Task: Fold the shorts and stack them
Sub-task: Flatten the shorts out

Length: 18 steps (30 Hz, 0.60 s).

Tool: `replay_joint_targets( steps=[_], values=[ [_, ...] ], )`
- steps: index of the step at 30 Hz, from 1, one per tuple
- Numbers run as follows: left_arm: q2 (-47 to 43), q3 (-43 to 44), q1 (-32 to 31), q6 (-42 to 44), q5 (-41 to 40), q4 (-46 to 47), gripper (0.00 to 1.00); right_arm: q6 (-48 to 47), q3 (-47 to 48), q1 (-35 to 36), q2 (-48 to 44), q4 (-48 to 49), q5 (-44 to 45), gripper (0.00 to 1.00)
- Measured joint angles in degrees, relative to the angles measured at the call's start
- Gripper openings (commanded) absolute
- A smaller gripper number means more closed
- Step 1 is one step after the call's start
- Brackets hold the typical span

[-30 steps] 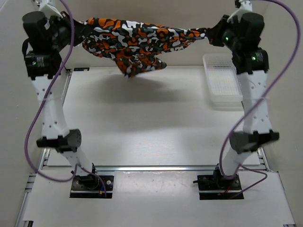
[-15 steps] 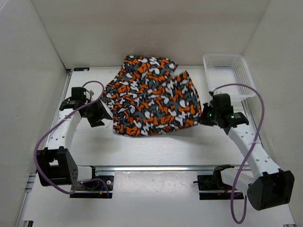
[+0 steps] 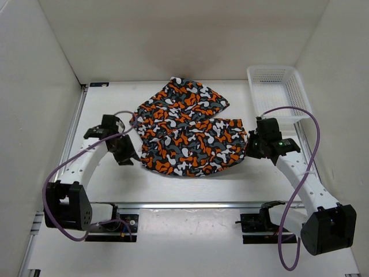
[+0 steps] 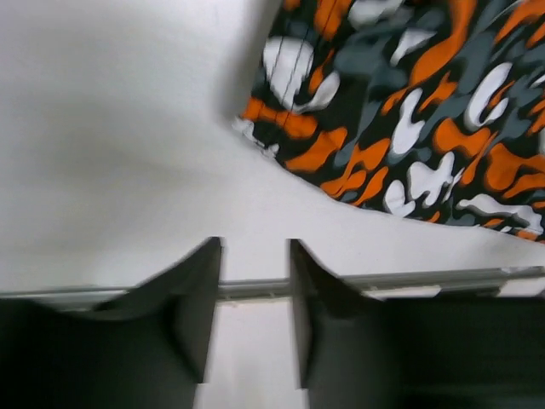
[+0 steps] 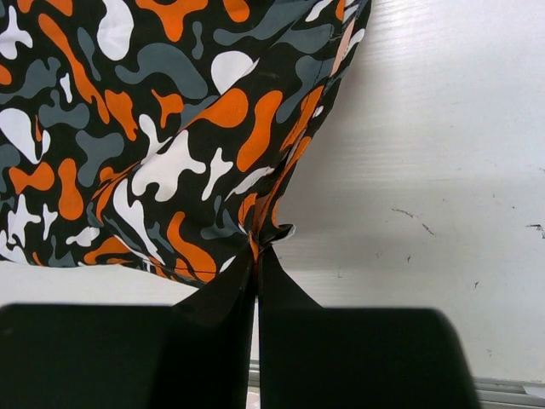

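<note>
Your right gripper (image 5: 256,256), jaws clenched on a shorts (image 3: 190,138) corner, probably held them spread on the counter (image 3: 173,187); left gripper (image 4: 254,281) jaws stood released, empty.

Shorts (image 3: 187,130) no longer hang stretched in the air between the raised arms; both arms are down and the cloth lies spread flatter on the table (image 3: 190,184). Left gripper (image 4: 254,253) has let go, jaws now parted on nothing, just off the cloth's left edge.

No writing, label, brand, number or sign can be read in any view. The shorts (image 3: 190,141) carry only a blotched pattern; the basket (image 3: 275,92) and table (image 3: 173,187) show no lettering.
</note>
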Motion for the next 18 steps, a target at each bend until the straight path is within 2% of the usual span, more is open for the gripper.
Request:
replay_joint_targets(
  steps=[1,3,5,8,12,18],
  values=[
    [0.1,-1.9,-1.1,-0.9,0.7,0.5,0.52,0.0,0.0,0.0,0.0,0.0,0.1,0.0],
    [0.5,-5.9,-3.3,-3.1,2.8,1.6,0.43,0.0,0.1,0.0,0.0,0.0,0.3,0.0],
    [1.4,-8.6,-4.9,-5.6,4.2,2.8,0.39,0.0,0.1,0.0,0.0,0.0,0.3,0.0],
    [3.0,-9.6,-6.9,-8.7,4.3,4.3,0.4,-0.1,0.1,0.0,0.0,-0.1,0.3,0.0],
    [6.3,-8.3,-8.6,-11.0,4.0,7.2,0.46,-0.2,0.1,0.0,0.0,-0.3,0.3,0.0],
    [23.5,0.0,-11.8,-10.3,3.5,11.8,0.4,-0.6,0.6,0.0,1.4,-0.4,0.5,0.0]
  ],
)
